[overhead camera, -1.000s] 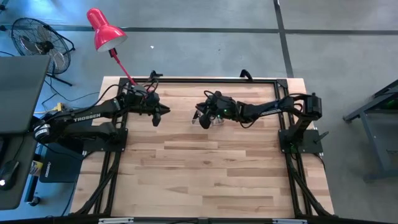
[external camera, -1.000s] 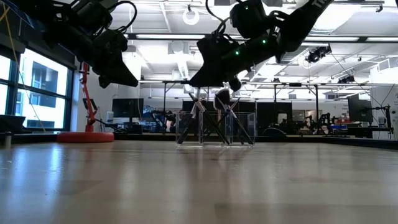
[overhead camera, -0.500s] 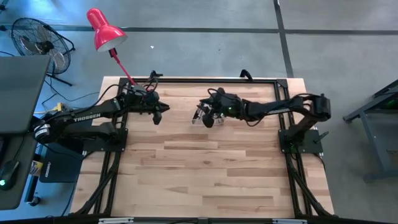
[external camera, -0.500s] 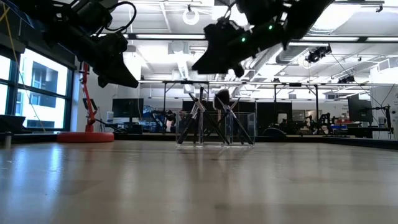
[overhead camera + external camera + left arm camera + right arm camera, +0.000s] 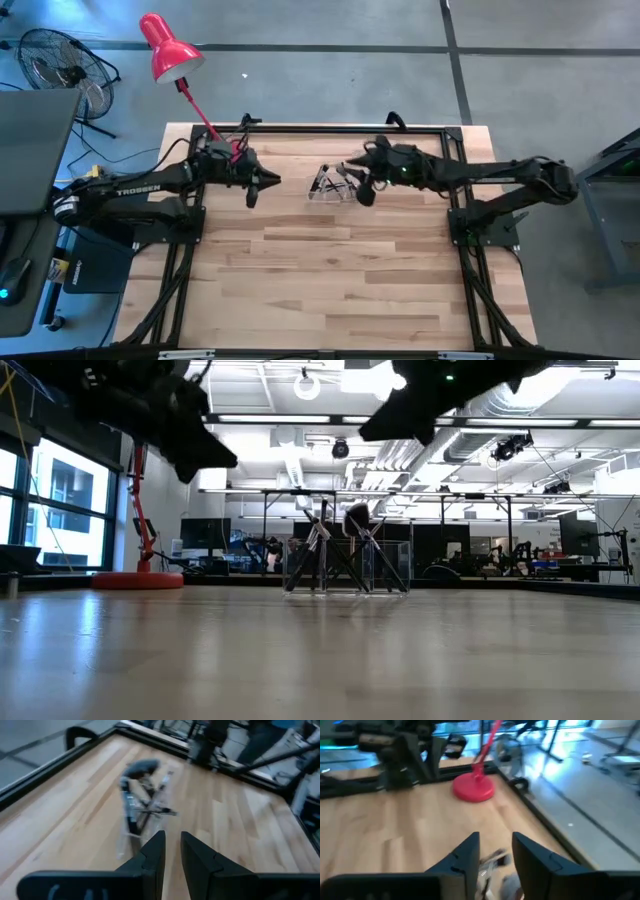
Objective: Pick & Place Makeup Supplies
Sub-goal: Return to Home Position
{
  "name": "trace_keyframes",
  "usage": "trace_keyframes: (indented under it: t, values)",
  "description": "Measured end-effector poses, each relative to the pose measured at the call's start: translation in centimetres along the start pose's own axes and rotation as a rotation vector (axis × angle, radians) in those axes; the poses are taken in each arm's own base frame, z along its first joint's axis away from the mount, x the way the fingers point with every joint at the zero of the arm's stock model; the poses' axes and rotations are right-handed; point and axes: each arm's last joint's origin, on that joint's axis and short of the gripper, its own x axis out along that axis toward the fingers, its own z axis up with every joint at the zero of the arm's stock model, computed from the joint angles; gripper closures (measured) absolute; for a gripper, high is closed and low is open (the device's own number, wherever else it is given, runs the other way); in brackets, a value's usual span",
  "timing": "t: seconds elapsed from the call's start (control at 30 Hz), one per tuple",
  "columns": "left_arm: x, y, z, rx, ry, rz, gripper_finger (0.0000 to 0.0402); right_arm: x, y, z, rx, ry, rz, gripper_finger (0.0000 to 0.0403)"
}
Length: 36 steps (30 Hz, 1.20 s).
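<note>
Two grippers were up off the table (image 5: 330, 270), and neither had anything in it. The left gripper (image 5: 171, 836) hung over the back left of the table, its jaws parted by only a narrow slit with bare wood showing through. The right gripper (image 5: 495, 837) hung just beside the clear holder (image 5: 326, 186) on its right side, jaws spread wider, again with nothing between them.

From table height both showed as dark shapes high in the picture, well clear of the holder below. The makeup supplies (image 5: 345, 540) stood inside that holder, handles leaning and crossing one another in an X, with the fluffy black head (image 5: 356, 515) poking up above the rest. The holder itself stood on the wood toward the back middle, between the two arms.

From the left wrist the bundle showed ahead of the fingers (image 5: 152, 857), apart from them. From the right wrist the red lamp base (image 5: 473, 787) sat at the far table corner. Seen from above, the lamp's red shade (image 5: 165, 45) hung out past the back left edge.
</note>
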Motion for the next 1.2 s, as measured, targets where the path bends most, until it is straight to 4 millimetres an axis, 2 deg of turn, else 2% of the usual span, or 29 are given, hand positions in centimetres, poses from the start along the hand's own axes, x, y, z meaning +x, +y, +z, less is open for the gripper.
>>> trace_keyframes:
  t: [0.27,0.4,0.5,0.7,0.87,0.97,1.2]
  values:
    - [0.0,-4.2,-0.5,0.173,-0.015,-0.028,0.0362,-3.8,0.8,-4.9,0.084,0.016,0.123,0.0395]
    - [-0.7,-5.7,-0.9,0.232,0.006,-0.062,0.0394,-5.4,1.0,-6.6,0.17,-0.074,0.158,0.0383]
    - [-1.6,-6.3,-1.1,0.214,-0.003,-0.042,0.0397,-6.2,0.8,-7.3,0.222,-0.128,0.16,0.0382]
    - [-3.5,-6.5,-3.1,0.178,-0.129,0.004,0.04,-7.0,0.7,-7.2,0.236,-0.167,0.171,0.0398]
    - [-4.5,-6.1,-6.4,0.138,-0.189,-0.054,0.04,-7.0,0.8,-6.7,0.207,-0.184,0.172,0.0401]
    - [-5.0,-6.0,-7.6,0.125,-0.284,-0.109,0.0401,-7.0,0.8,-6.8,0.206,-0.183,0.172,0.0399]
    - [-6.2,-5.3,-9.2,0.134,-0.432,-0.163,0.0401,-7.0,0.8,-6.8,0.212,-0.182,0.166,0.04]
